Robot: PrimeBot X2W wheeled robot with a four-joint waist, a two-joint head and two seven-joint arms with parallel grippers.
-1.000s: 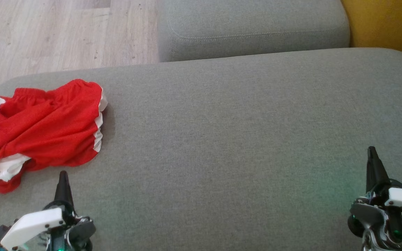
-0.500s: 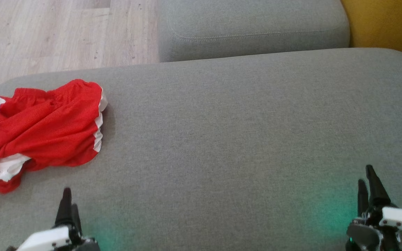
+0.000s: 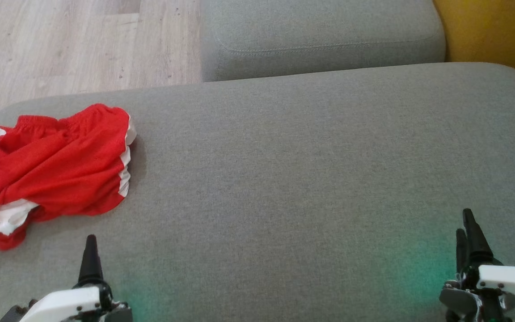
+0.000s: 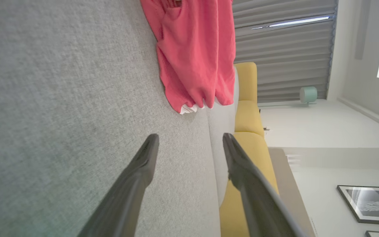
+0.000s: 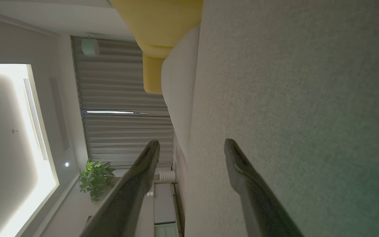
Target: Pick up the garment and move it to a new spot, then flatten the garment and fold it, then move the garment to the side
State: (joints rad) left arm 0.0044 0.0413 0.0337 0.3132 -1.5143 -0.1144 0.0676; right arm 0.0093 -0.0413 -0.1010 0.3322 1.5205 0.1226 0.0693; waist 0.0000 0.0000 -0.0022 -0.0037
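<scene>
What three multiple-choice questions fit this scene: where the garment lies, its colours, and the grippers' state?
1. Where on the grey cushion does the garment lie? A) its left end B) its middle C) its right end
2. Its colours? A) blue and white B) red and white C) all black
3. The left gripper and right gripper are: A) both open, empty B) both shut C) holding the garment
1 A, it lies at the head view's left. 2 B, red cloth, white trim. 3 A, fingers apart, nothing between.

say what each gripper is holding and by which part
Nothing is held: left gripper and right gripper are open and empty; the red garment lies apart.
</scene>
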